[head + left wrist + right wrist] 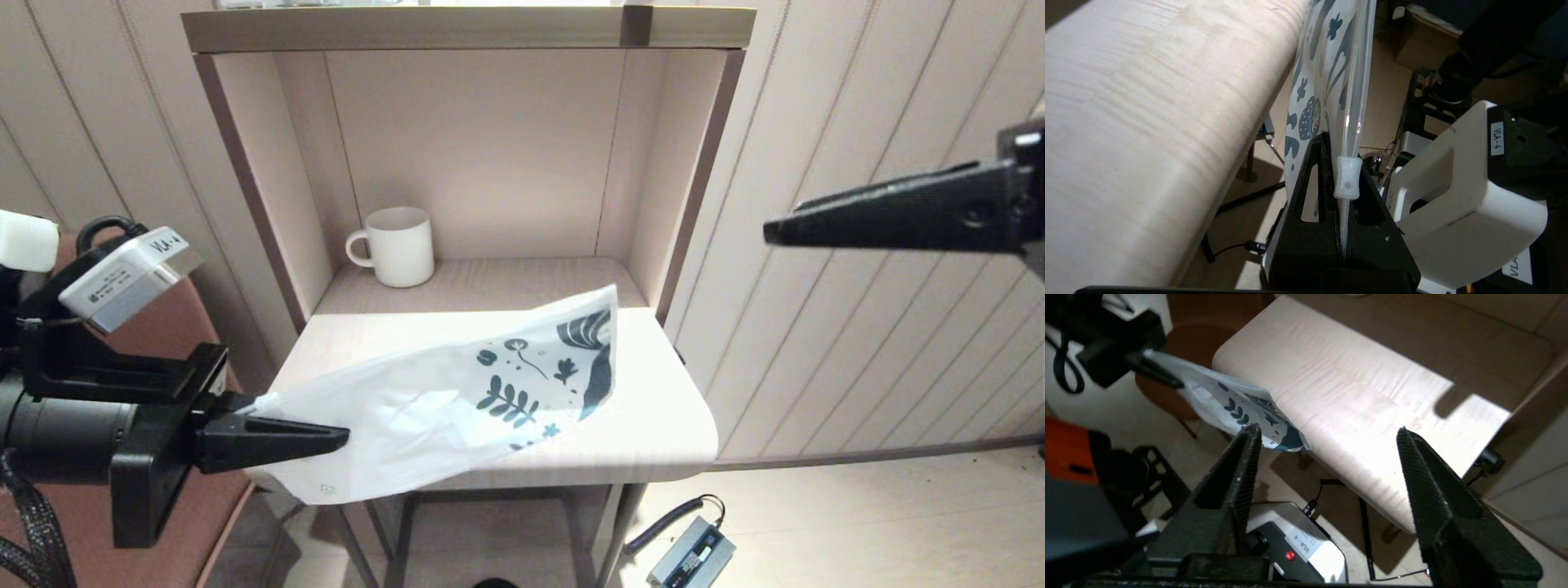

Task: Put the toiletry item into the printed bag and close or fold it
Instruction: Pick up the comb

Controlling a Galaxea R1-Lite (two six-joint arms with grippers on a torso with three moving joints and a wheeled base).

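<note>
Right now my left gripper (339, 438) is clamped flat on the zip edge of the printed bag (457, 400), with the small white slider (1347, 178) sitting back from my fingertips. The bag stretches out from that pinch over the near part of the table (661, 416), its leaf-printed end lifted off the top. My right gripper (1327, 445) hangs off to the side with its jaws spread and nothing between them, well apart from the bag. I see no toiletry item anywhere. To do this well I judge I should hold the left pinch steady and bring the right fingers onto the slider, drawing it along the track without twisting the film. Further back a white mug (396, 245) stands in the alcove. A sticker on my left arm reads "VLA-4".
</note>
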